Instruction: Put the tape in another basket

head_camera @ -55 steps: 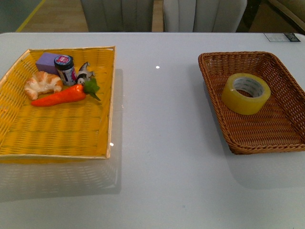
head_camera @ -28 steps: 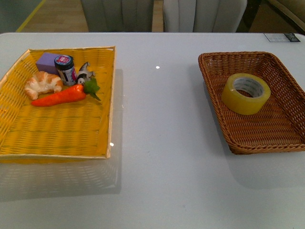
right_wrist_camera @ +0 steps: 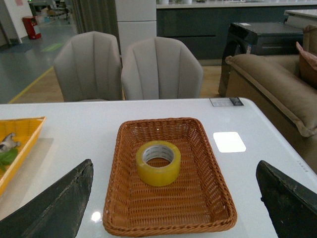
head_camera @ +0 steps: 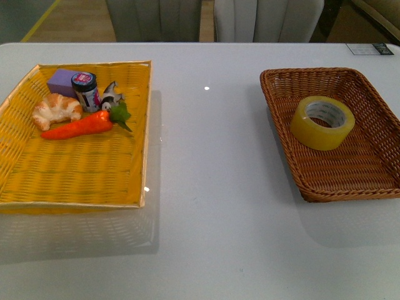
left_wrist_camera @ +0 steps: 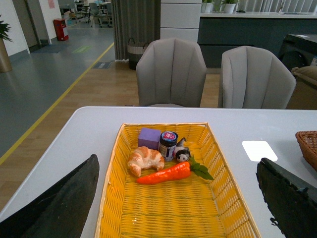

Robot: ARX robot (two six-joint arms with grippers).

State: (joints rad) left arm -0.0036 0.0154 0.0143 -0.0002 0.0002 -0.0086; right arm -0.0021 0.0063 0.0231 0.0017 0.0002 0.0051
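On the right side of a white table (head_camera: 206, 206), a roll of yellowish tape (head_camera: 322, 122) is lying flat in the middle of a brown wicker basket (head_camera: 284, 153). Far to the left, a yellow tray basket (head_camera: 75, 175) is holding a croissant (head_camera: 56, 110), a carrot (head_camera: 81, 127), a small jar (head_camera: 85, 90) and a purple block (head_camera: 60, 80). Neither arm is showing in the front view. Each wrist camera is showing its own gripper, left (left_wrist_camera: 178, 198) and right (right_wrist_camera: 171, 196), with dark fingers spread wide and holding nothing. The tape is probably light, stiff and smooth-sided, so pinching across the ring wall, one finger inside the core, is looking like the surest hold.
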